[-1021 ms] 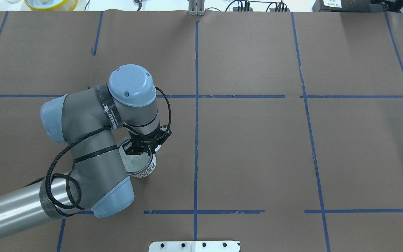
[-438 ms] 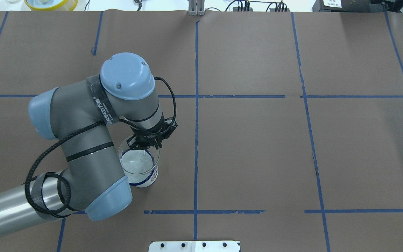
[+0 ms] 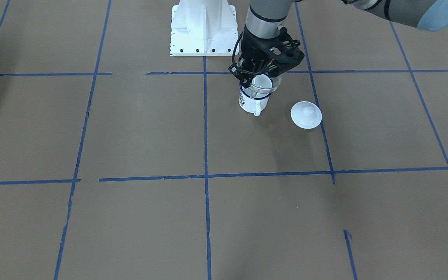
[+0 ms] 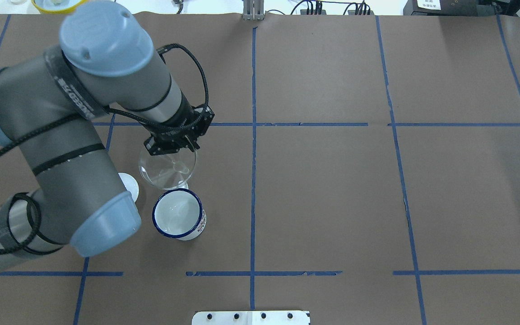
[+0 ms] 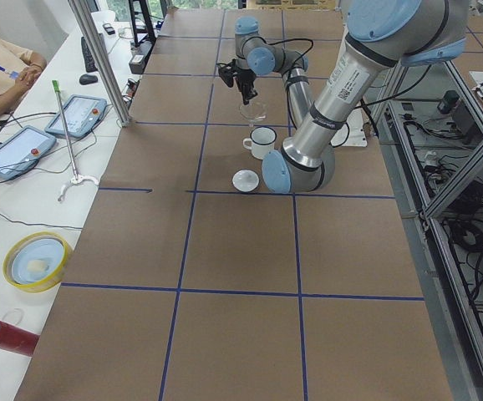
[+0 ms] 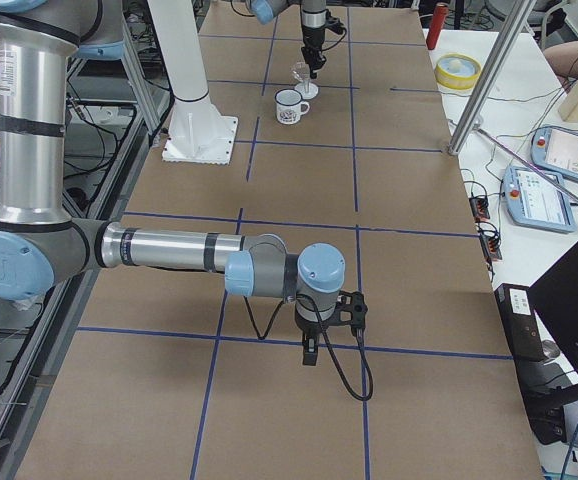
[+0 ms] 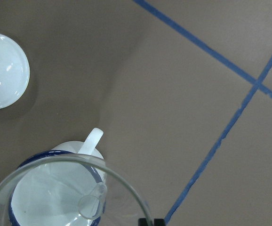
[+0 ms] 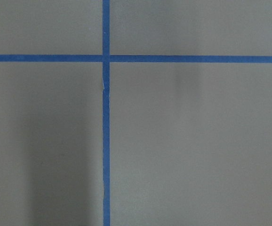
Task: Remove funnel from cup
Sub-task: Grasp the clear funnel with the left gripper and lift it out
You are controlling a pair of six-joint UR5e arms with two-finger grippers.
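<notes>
Your left gripper (image 4: 172,150) is closed on the rim of the funnel (image 4: 167,169), spout pointing down, clear of the cup (image 4: 178,220), which lies at 6 o'clock from it overhead.

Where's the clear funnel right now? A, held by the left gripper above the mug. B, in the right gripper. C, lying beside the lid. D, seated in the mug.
A: the left gripper grips the funnel by its rim, above the empty mug.
</notes>
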